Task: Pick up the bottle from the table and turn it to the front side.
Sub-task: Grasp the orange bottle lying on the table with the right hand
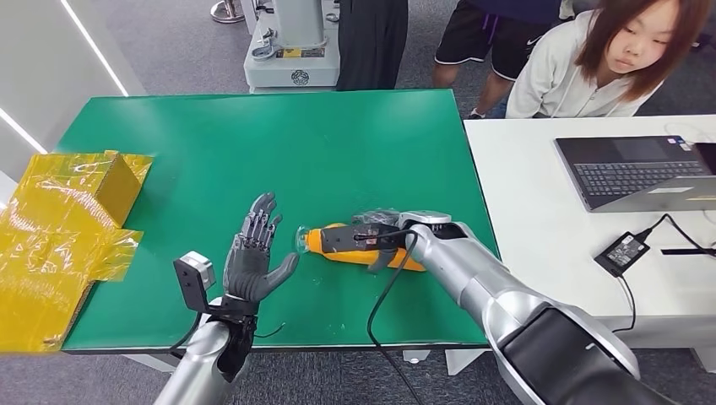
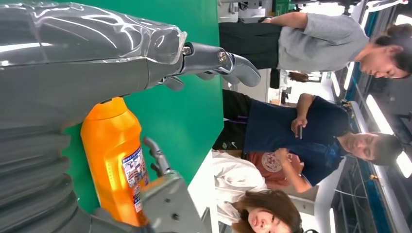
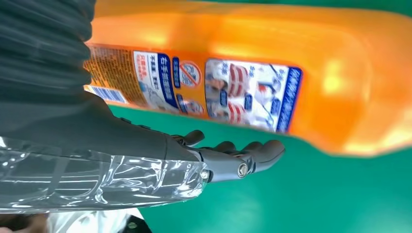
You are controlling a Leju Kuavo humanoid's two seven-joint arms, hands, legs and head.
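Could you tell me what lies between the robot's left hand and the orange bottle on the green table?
Nothing: in the head view only bare green table separates the left hand from the orange bottle.

Head cam looks down on green table [image 1: 253,152]; both wrist cams close on orange bottle [image 2: 116,160].

Green counter [image 1: 253,152] carries crumpled yellow film-wrapped packaging [image 1: 59,228] at its left edge. Adjoining white counter [image 1: 540,211] on the right holds an open laptop [image 1: 633,169] and a black power adapter [image 1: 621,251] with cable. Person in light hoodie [image 1: 583,72] seated behind it; others stand beyond.
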